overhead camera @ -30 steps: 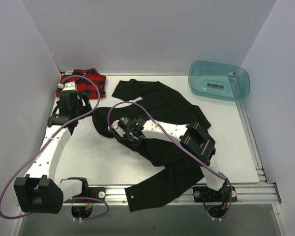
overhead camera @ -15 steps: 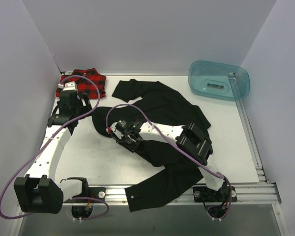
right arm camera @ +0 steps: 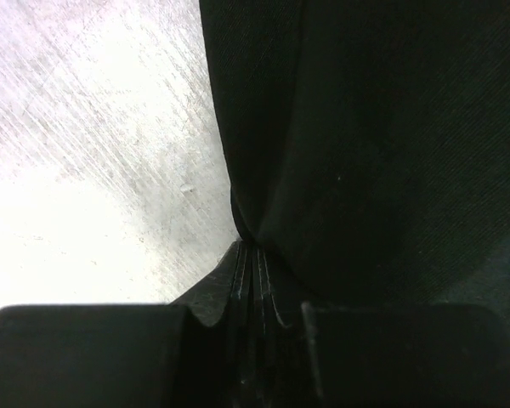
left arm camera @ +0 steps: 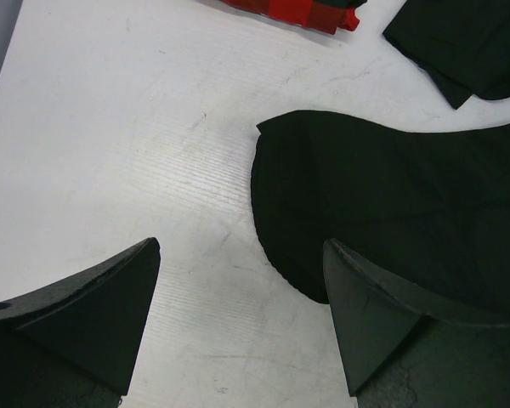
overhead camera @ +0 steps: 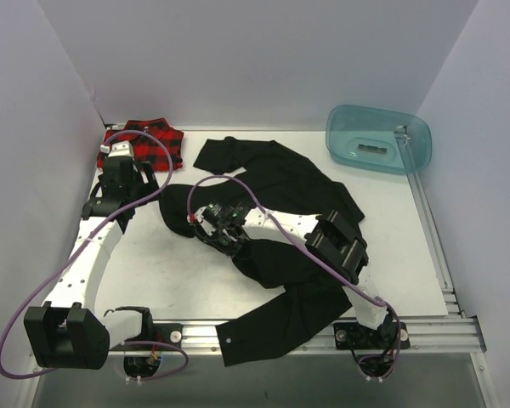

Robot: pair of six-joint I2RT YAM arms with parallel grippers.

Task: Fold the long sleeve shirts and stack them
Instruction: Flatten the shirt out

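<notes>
Black shirt (overhead camera: 289, 178): one item, unfolded. It sprawls across the middle of the table (overhead camera: 170, 272) from the far side to the near edge, where its lowest part lies over the metal rail (overhead camera: 425, 327). In your left wrist view, a rounded edge of the black shirt (left arm camera: 391, 195) lies flat on the white surface.

Plaid shirt (overhead camera: 157, 138): one item, red and black, bunched in the far left corner and partly hidden by the left arm. A strip of bare table separates it from the black one. Your left wrist view catches only a sliver of the plaid shirt (left arm camera: 297, 10) at the top edge.

Right gripper (overhead camera: 223, 231): clenched on the black shirt at its left margin, about mid-table. In your right wrist view, the right gripper (right arm camera: 251, 255) has its fingers pressed together with a pinched fold of black cloth rising from between them. Bare table shows to the left of the fold.

Left gripper (overhead camera: 123, 174): spread wide and holding nothing. In your left wrist view, the left gripper (left arm camera: 240, 246) hangs over bare table. One finger (left arm camera: 382, 314) overlaps the black cloth's edge, but it does not touch it.

Teal tub (overhead camera: 416, 149): translucent, in the far right corner, apart from both shirts. It holds a small dark item, too small to identify.
</notes>
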